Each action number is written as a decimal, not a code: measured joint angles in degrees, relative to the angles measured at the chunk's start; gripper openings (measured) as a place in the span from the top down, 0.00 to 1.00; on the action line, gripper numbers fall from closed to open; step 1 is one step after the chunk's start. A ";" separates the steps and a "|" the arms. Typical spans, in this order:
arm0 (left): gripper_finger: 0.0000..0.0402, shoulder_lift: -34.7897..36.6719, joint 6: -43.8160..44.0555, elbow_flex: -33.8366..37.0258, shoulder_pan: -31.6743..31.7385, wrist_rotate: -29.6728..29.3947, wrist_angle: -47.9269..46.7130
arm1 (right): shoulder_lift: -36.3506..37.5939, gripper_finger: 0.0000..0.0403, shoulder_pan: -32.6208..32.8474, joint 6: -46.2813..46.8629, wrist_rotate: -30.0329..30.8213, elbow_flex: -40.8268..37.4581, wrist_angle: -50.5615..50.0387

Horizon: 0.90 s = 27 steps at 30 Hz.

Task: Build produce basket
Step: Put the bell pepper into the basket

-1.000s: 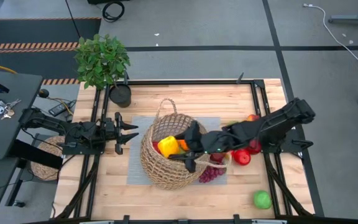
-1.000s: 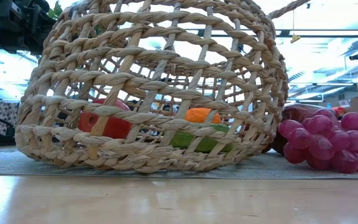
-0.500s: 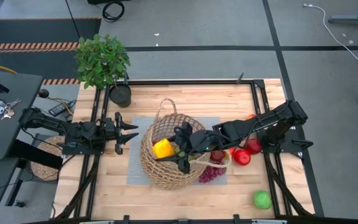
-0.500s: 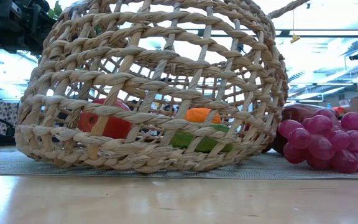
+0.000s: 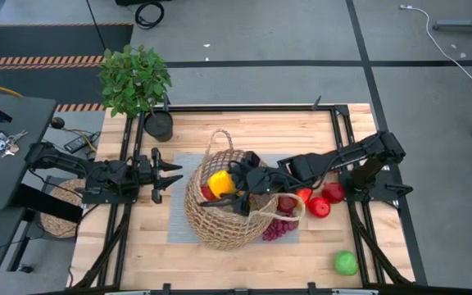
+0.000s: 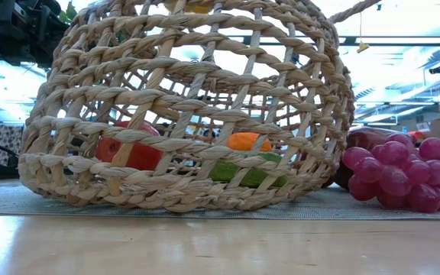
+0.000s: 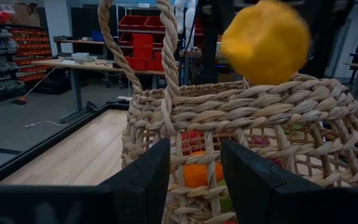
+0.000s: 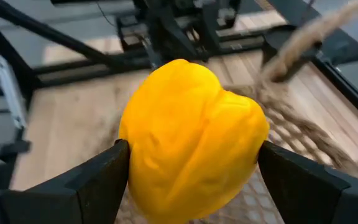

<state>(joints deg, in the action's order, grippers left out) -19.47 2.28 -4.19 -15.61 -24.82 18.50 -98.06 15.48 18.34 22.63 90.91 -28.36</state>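
I've got the right gripper clamped wide across a yellow pepper, hanging just above the basket opening. My guess is the pepper is light and hollow, smooth enough to slip, so squeezing it across its fat middle like this looks right; no fragility worries.

Left gripper waits beside the basket, fingers partly apart, holding nothing.

Count, as far as I can see: one basket, one yellow pepper. Inside the basket at least three pieces show through the weave: red, orange, green. Just beside the basket, one grape bunch and about three red fruits. One green fruit sits well apart from the basket.
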 joint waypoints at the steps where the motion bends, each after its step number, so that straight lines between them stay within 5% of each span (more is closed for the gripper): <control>1: 0.63 0.01 0.00 -0.01 0.00 0.00 0.00 | 0.03 0.14 -0.36 0.03 0.00 -0.03 -1.23; 27: 0.63 0.01 0.00 0.00 -0.01 0.00 0.02 | -0.11 0.14 -6.09 7.57 -6.23 -0.04 -17.48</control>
<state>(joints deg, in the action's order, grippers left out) -19.47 2.28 -4.19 -15.61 -24.82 18.52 -98.17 9.39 25.91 16.41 90.87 -45.83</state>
